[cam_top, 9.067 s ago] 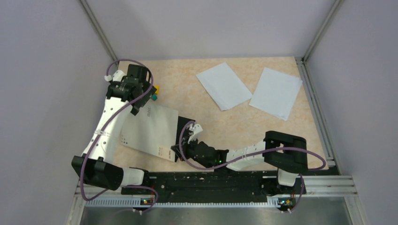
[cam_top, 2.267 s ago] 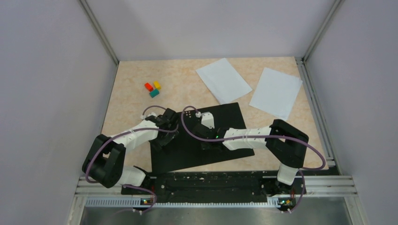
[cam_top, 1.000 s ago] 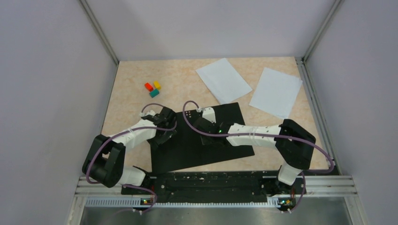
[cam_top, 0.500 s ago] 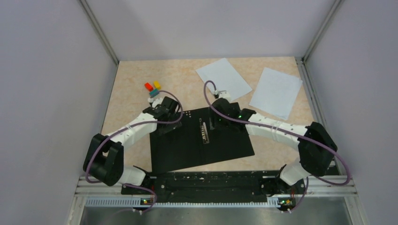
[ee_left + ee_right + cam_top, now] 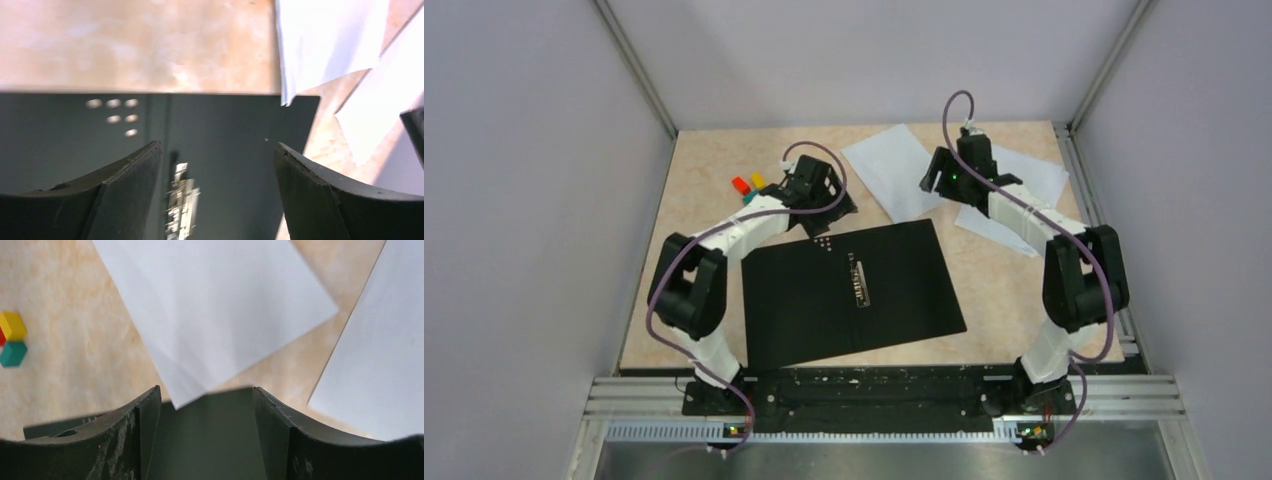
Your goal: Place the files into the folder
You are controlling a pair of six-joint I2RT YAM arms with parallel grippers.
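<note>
Folder (image 5: 904, 300) open flat, clip (image 5: 860, 283) showing. I read both arms extended; left tool (image 5: 217, 147) and right tool (image 5: 205, 392) gape empty near files (image 5: 896, 182).

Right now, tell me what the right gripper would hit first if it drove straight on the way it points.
Probably the left white sheet, near its corner at the folder edge. The right gripper hangs open above it; depth is unclear.

Lab test cell, grey panel walls (image 5: 524, 200), aluminium framing (image 5: 634, 68)
</note>
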